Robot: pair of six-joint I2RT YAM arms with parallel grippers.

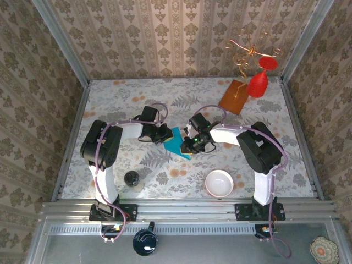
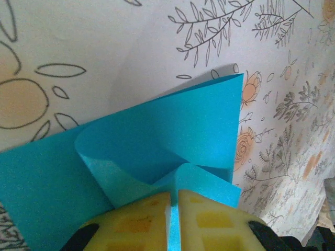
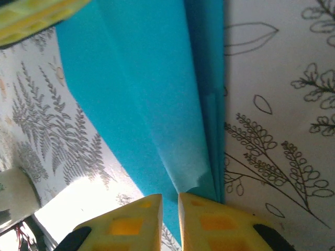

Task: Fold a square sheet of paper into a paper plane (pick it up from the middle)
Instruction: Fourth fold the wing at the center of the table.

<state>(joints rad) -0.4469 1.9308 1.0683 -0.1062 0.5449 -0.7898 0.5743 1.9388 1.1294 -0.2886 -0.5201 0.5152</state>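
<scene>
Count: two arms, one left gripper (image 1: 164,135), one right gripper (image 1: 193,144), one paper sheet (image 1: 179,143). Also one white bowl (image 1: 219,182), one small dark round container (image 1: 131,177), one orange-brown board (image 1: 234,96) and one red glass-shaped ornament (image 1: 258,81), all on the floral table (image 1: 121,104).

Paper sheet: teal-blue, near the table's centre, between the two grippers and touching both. It is folded to a narrower, layered shape. Left wrist view: one flap curls up in a loose loop, a corner points up and to the right, and the lower layer lies flat on the table. Right wrist view: a long straight crease, with stacked edges along the right side.

Left gripper: yellow fingers (image 2: 141,222) are pressed together with a thin teal edge pinched between them. Right gripper: fingers (image 3: 212,222) are nearly together, a teal strip runs into the narrow gap, and they are not yet clamped on the sheet's end.

Hard to make out: from above, the grippers cover much of the sheet, so its outline is unclear. The layers cannot be counted. Both wrist views cut the sheet off at the frame edge.
</scene>
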